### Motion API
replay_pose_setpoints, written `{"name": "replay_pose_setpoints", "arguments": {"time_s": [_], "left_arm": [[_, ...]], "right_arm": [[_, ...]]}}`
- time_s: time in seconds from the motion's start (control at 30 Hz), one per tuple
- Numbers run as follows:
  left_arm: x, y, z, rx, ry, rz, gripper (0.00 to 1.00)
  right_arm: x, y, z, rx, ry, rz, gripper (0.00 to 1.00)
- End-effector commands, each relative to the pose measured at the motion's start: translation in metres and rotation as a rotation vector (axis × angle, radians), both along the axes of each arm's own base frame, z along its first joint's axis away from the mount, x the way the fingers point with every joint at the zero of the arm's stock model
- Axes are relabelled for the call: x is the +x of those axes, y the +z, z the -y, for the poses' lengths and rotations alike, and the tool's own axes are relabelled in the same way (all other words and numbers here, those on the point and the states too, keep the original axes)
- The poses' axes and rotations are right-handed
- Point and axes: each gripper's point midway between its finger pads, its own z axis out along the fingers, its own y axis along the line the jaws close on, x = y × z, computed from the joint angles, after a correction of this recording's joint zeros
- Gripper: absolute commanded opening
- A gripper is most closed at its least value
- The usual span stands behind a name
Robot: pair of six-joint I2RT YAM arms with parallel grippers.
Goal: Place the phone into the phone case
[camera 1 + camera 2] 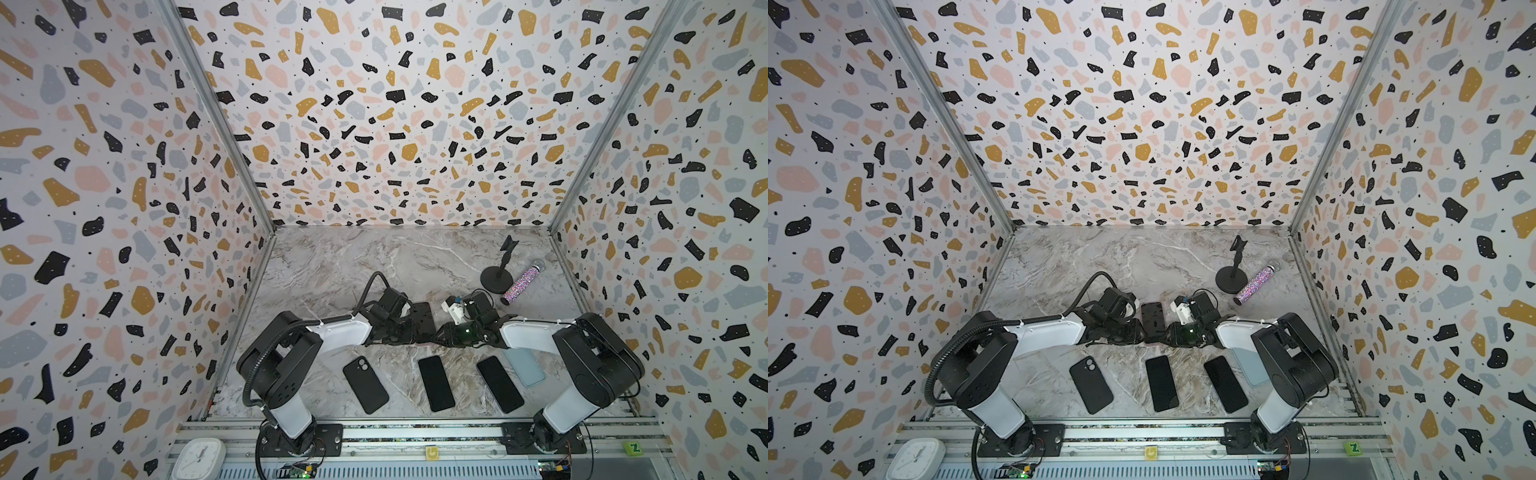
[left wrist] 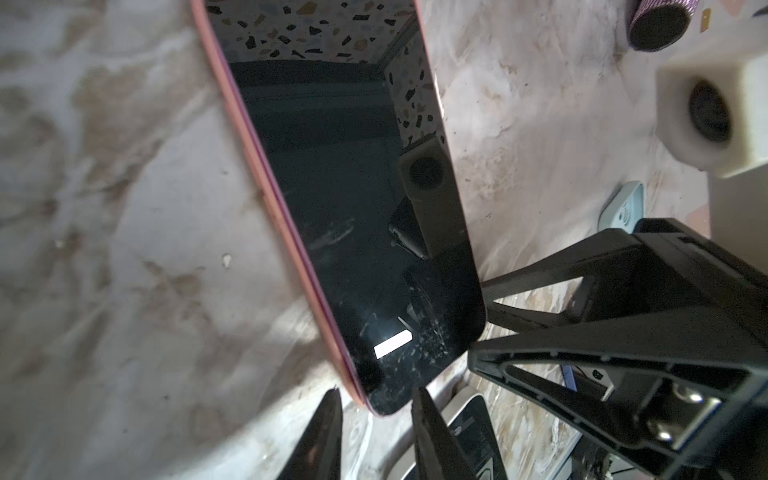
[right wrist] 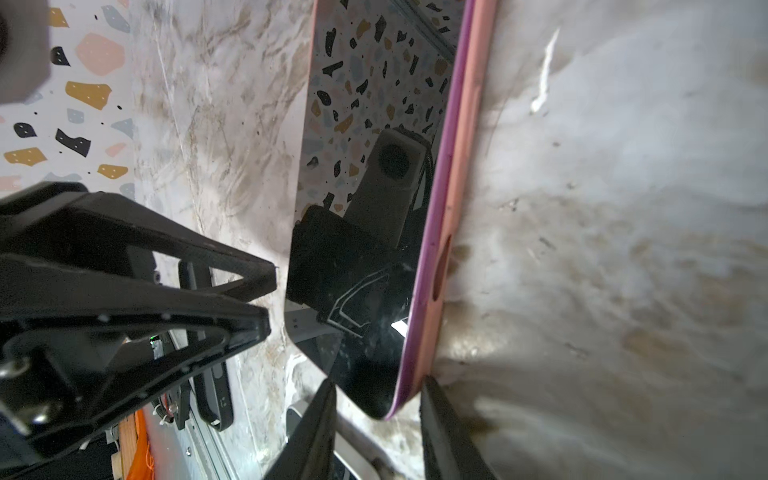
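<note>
The phone (image 1: 1152, 318) lies screen up in the pink case (image 3: 465, 166) near the middle of the desk (image 1: 353, 257). In both top views it sits between the ends of the two arms. Each wrist view shows the case's wall along one long side of the phone, and in the right wrist view that wall has an oval cut-out. Whether the phone is pressed fully home cannot be told.

The left jaws stand part open astride the phone's near left corner, tips just beside its edges. The right jaws stand part open astride the near right corner, tips close against the case. Whether either pair actually pinches the phone cannot be told.

Nearer the arm bases lie three dark slabs in a row: a black case (image 1: 365, 384) with camera holes, then two black phones (image 1: 436, 383) (image 1: 500, 384), screens up. A pale blue case (image 1: 528, 368) lies partly under the right arm. Far right on the desk stand a black stand (image 1: 496, 274) and, just beside it, a glitter tube (image 1: 521, 282) lying on its side.
</note>
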Motion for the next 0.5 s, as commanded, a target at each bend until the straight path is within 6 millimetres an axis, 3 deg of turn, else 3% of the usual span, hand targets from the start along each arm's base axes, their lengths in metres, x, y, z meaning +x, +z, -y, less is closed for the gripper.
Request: {"name": "replay_pose_setpoints", "arguments": {"time_s": [0.0,0.47], "left_arm": [[-0.003,-0.004,-0.008,0.046,-0.003,0.012,0.27],[-0.004,-0.019,-0.006,0.069,-0.014,0.004,0.2]], "right_arm": [[-0.001,0.012,-0.007,0.033,0.011,0.025,0.35],[-0.005,0.012,-0.015,0.05,0.02,0.019,0.35]]}}
